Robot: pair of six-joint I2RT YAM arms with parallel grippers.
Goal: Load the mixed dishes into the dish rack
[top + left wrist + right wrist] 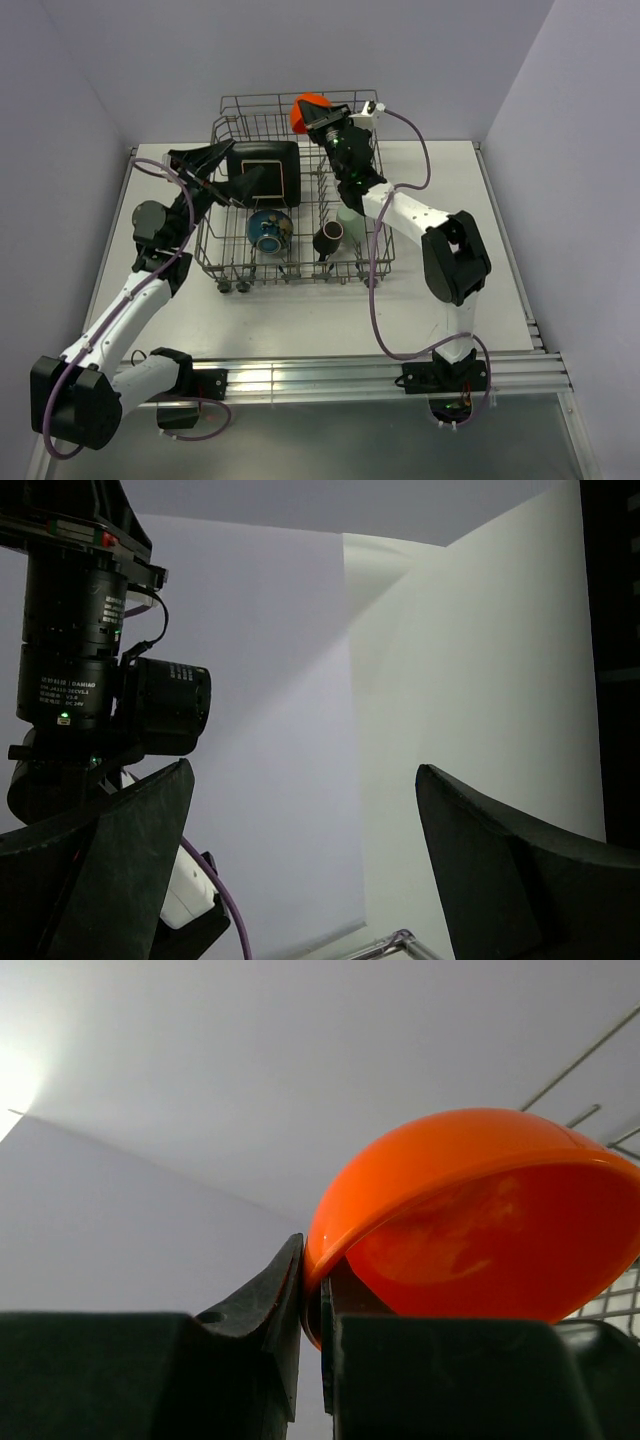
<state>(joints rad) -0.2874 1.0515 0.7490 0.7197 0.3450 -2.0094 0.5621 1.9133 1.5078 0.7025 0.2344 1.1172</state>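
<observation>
My right end effector (pixel 313 1260) clenches the small orange bowl (pixel 303 108) by its rim, arm stretched high over the raised back rail of the dish rack (pixel 290 272). My left end effector (pixel 302 772) hangs released at the rack's left wall, beside the black square plate (pixel 263 172) standing inside.

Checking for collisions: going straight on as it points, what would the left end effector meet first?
Likely only the far pale wall; the left end effector is open, nothing between. Depth unclear.
</observation>
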